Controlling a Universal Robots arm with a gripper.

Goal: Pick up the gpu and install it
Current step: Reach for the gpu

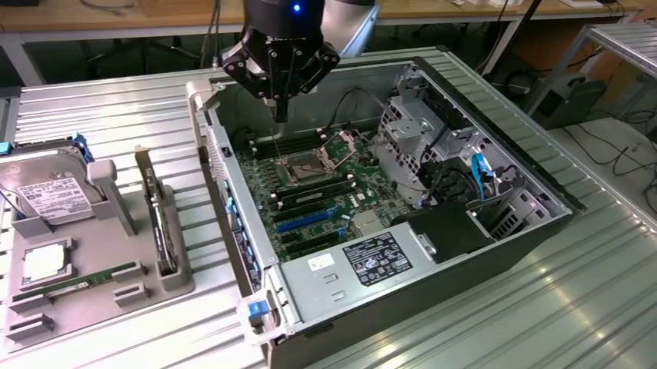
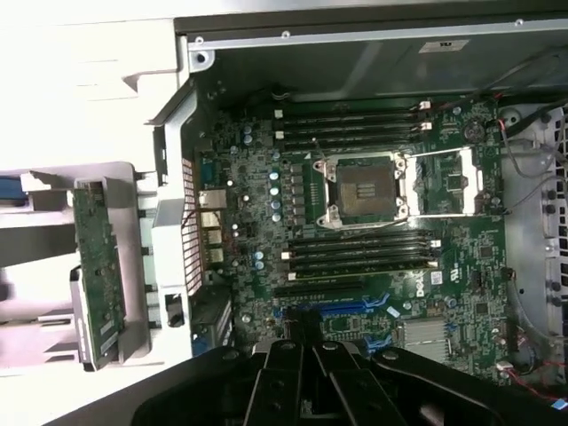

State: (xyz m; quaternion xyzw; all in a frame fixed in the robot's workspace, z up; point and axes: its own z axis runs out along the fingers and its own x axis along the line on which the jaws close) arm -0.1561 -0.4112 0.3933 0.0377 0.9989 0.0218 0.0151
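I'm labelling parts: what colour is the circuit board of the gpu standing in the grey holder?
Green; the gpu shows best in the wrist view.

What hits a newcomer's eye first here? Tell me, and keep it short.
The open case sits mid-scene, its green motherboard and bare CPU socket exposed. The black tool hangs over the board near the top of the exterior view. The gpu stands on edge in a grey tray, to the exterior view's left of the case.
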